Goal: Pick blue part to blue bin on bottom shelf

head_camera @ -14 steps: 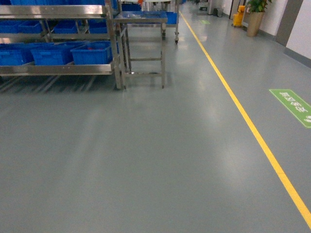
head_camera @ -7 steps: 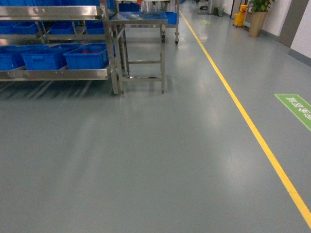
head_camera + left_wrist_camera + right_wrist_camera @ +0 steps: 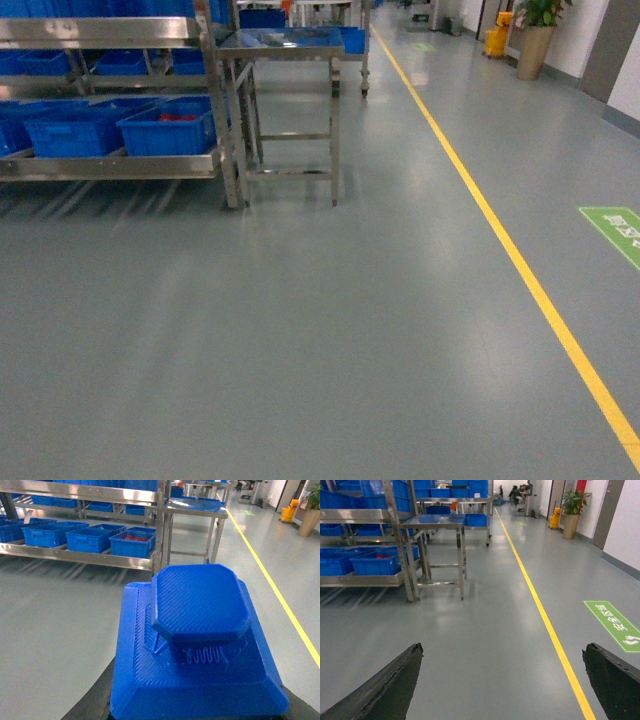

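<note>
The blue part (image 3: pixel 200 630), a dark-blue blocky piece with an octagonal cap, fills the left wrist view, and my left gripper (image 3: pixel 200 705) is shut on its base. Only dark finger edges (image 3: pixel 92 702) show beside it. Ahead on the left stands the steel rack, whose bottom shelf (image 3: pixel 110 166) (image 3: pixel 75 555) carries a row of blue crates. A blue bin (image 3: pixel 92 539) (image 3: pixel 70 130) sits beside a like crate with red contents (image 3: pixel 132 544) (image 3: pixel 168 128). My right gripper (image 3: pixel 502 652) is open over bare floor. Neither arm shows in the head view.
A steel table (image 3: pixel 285 45) stands right of the rack's end post. A yellow floor line (image 3: pixel 520 270) runs away on the right, with a green floor sign (image 3: pixel 615 228) beyond it. Grey floor lies between me and the rack.
In the head view the rack and steel table have slid left and lower in the picture, and the green sign has shifted right and down. The base has rolled forward.
</note>
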